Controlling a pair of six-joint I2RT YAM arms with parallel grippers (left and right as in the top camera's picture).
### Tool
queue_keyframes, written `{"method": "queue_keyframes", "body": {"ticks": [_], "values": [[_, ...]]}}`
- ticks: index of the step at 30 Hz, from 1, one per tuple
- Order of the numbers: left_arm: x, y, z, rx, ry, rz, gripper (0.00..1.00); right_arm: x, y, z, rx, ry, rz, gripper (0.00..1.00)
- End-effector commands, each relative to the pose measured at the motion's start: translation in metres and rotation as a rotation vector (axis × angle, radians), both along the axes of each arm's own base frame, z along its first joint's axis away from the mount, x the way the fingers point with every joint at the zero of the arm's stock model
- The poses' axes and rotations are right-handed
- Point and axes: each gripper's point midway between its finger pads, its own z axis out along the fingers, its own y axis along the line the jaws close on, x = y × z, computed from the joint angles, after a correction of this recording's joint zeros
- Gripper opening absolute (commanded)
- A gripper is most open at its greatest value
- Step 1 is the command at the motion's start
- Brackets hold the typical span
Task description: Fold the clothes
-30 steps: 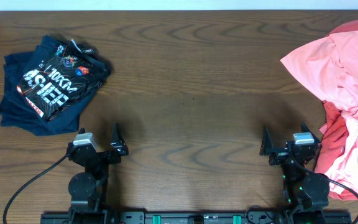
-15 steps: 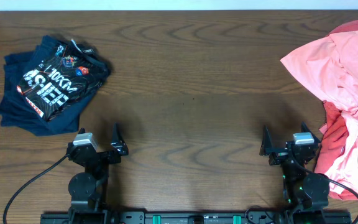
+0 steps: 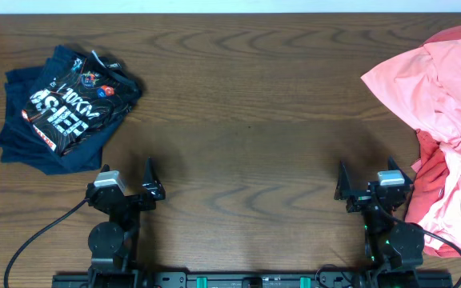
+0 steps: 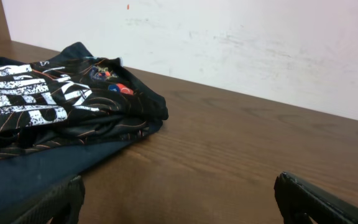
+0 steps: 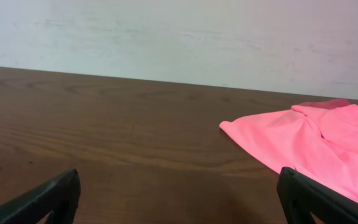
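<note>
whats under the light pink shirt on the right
A darker coral-red shirt pokes out beneath the light pink shirt near its lower left edge. How far it extends underneath is covered.

Overhead looks straight down; wrist views skim low across the table [image 3: 246, 104].

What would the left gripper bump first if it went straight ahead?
Hard to say; the navy-black shirt pile is ahead on the left gripper's left side; its middle faces bare table. Height is unclear, so whether it would clear the pile is too.
</note>
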Motion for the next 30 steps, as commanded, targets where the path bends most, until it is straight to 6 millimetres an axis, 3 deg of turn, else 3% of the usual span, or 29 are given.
{"method": "queue_keyframes", "body": {"ticks": [1, 10, 17, 23, 30], "values": [[0.000, 0.001, -0.018, 0.009, 0.041, 0.004, 0.98, 0.000, -0.002, -0.002, -0.012, 0.004, -0.008, 0.99], [0.000, -0.001, -0.010, -0.009, 0.031, -0.007, 0.98, 0.001, -0.003, -0.007, 0.000, 0.032, -0.015, 0.99], [0.003, -0.012, 0.011, -0.015, 0.075, -0.066, 0.98, 0.001, -0.024, -0.005, -0.028, 0.139, -0.132, 0.99], [0.011, -0.013, 0.031, -0.014, 0.235, -0.068, 0.98, 0.007, -0.035, 0.004, -0.042, 0.298, -0.206, 0.99], [0.024, -0.013, 0.048, -0.001, 0.482, -0.069, 0.98, 0.022, -0.051, -0.007, -0.079, 0.642, -0.295, 0.99]]}}
